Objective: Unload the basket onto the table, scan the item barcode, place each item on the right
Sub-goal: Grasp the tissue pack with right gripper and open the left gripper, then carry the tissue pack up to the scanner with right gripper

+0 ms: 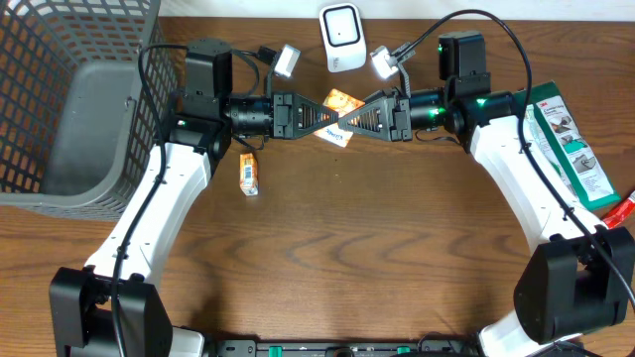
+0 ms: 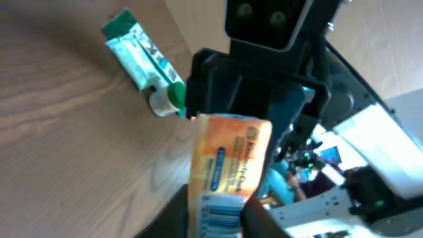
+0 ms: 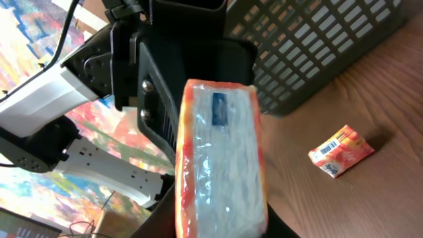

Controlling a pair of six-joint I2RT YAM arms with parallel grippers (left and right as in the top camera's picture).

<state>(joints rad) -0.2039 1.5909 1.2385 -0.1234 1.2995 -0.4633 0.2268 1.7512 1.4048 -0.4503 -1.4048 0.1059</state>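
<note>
Just in front of the white scanner (image 1: 340,37), both arms meet tip to tip above mid-table. The right gripper (image 1: 355,118) pinches the tissue packet (image 3: 221,158), jaws nearly closed. Whether the left gripper (image 1: 325,118) truly grips it, I cannot tell. The packet looks light, soft and film-slick, so hold its edges gently, leaving the barcode exposed.

A brown wood-grain tabletop (image 1: 337,248) fills the overhead view under even light. In the right wrist view, a brightly painted multicoloured surface (image 3: 39,39), streaked blue, orange and yellow, fills the left background.
</note>
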